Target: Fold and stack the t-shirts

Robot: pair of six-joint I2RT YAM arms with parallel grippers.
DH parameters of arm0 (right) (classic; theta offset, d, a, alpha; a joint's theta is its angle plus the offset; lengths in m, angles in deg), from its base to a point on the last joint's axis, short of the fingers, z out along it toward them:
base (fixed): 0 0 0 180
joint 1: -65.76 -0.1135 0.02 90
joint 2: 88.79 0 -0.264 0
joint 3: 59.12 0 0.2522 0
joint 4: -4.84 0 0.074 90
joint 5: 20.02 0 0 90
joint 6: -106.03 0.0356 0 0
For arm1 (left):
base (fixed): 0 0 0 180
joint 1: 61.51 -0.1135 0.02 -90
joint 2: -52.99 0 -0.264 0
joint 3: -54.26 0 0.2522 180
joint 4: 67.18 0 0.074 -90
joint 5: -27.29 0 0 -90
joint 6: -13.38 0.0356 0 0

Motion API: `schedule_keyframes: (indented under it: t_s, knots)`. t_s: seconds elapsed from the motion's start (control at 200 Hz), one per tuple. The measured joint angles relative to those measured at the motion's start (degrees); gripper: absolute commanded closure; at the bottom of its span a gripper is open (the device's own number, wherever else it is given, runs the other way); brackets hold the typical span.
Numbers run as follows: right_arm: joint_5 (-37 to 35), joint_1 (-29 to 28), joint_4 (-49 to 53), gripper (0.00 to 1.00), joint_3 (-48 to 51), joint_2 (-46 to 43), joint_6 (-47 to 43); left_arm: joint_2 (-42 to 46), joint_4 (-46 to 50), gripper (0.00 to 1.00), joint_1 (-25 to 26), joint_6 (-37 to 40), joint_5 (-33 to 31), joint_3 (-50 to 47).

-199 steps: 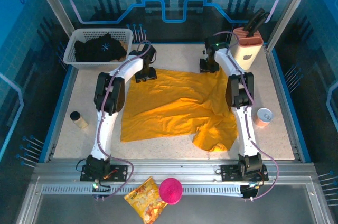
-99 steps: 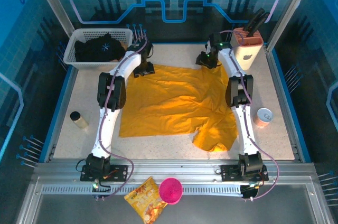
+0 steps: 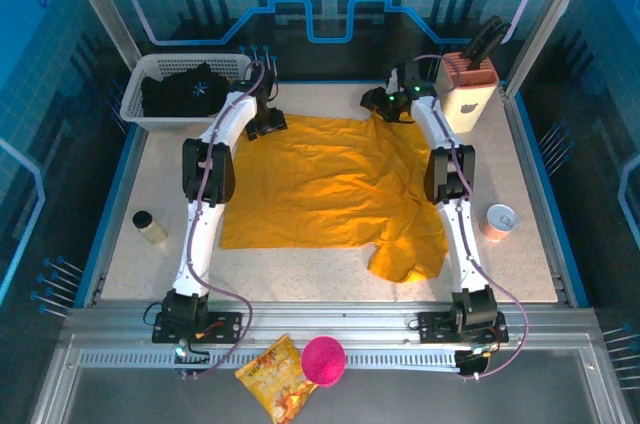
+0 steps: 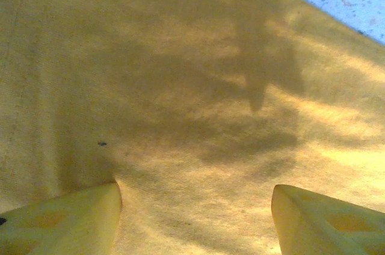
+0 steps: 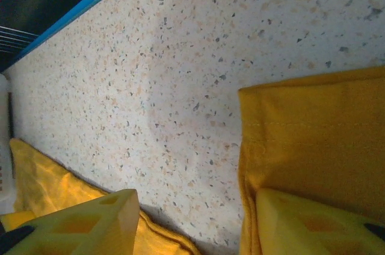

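The mustard-orange t-shirt lies spread across the middle of the table, with its near right part bunched in a fold. My left gripper stands open over the shirt's far left corner. In the left wrist view its gripper has both fingers wide apart with flat orange cloth under them. My right gripper is open at the far right corner. The right wrist view shows that gripper with bare table between the fingers and a hemmed edge of the shirt beside the right finger. The black t-shirt lies in the white basket.
A knife block stands at the far right corner, close to my right arm. A can sits at the right edge and a small jar at the left. A snack bag and a pink cup rest on the front rail.
Both arms moved toward the far edge, dragging the shirt's far hem back and flatter. The right gripper's jaws widened and let the cloth go.
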Motion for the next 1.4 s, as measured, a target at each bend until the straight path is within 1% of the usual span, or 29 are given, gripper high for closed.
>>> schedule_keyframes:
  t_s: [0.055,0.145,0.28,0.335,0.41,0.496,0.536,0.651,0.731,0.836,0.941,1.111,1.401]
  knots:
    - [0.33,0.11,-0.07,0.41,0.15,-0.15,0.0,0.87,-0.55,0.19,0.39,0.44,0.37,-0.55]
    - [0.35,0.15,0.46,0.4,1.88,-1.77,-0.31,3.96,-0.85,0.14,1.6,1.31,0.68,-1.25]
    - [-1.07,0.15,3.72,0.39,6.62,-8.22,-2.99,12.63,-1.36,0.11,3.63,1.57,0.63,-1.88]
    - [-2.69,0.13,5.27,0.42,9.53,-12.63,-4.83,17.51,-1.6,0.11,4.24,1.6,0.61,-2.86]
    - [-5.84,0.09,6.86,0.49,14.64,-20.09,-7.85,24.52,-2.34,0.12,4.7,1.6,0.42,-5.77]
    - [-10.27,0.07,7.39,0.59,22.86,-29.83,-10.75,33.46,-4.09,0.12,4.76,1.55,-0.04,-13.4]
    - [-12.31,0.07,7.58,0.62,26.8,-33.99,-12.17,37.38,-4.94,0.12,4.76,1.46,-0.11,-17.99]
    - [-18.34,0.09,6.62,0.65,39.74,-44.04,-15.28,45.97,-9.01,0.12,4.85,0.7,-0.37,-33.86]
    - [-21.53,0.22,5.57,0.67,49.16,-48.0,-16.33,49.05,-11.32,0.13,5.05,-0.33,-0.44,-44.61]
    - [-24.22,1.29,4.52,0.71,58.25,-49.22,-17.09,50.34,-13.29,0.13,5.38,-1.77,-0.44,-55.87]
    - [-26.21,3.61,4.33,0.74,62.42,-49.09,-17.94,51.54,-15.17,0.13,5.66,-3.26,-0.44,-64.02]
    - [-30.01,6.43,3.43,0.75,62.31,-48.19,-19.28,54.18,-17.59,0.14,6.25,-5.33,-0.44,-71.91]
    - [-33.9,6.49,3.28,0.76,59.76,-40.15,-20.92,54.45,-19.96,0.14,6.64,-7.74,-0.46,-78.84]
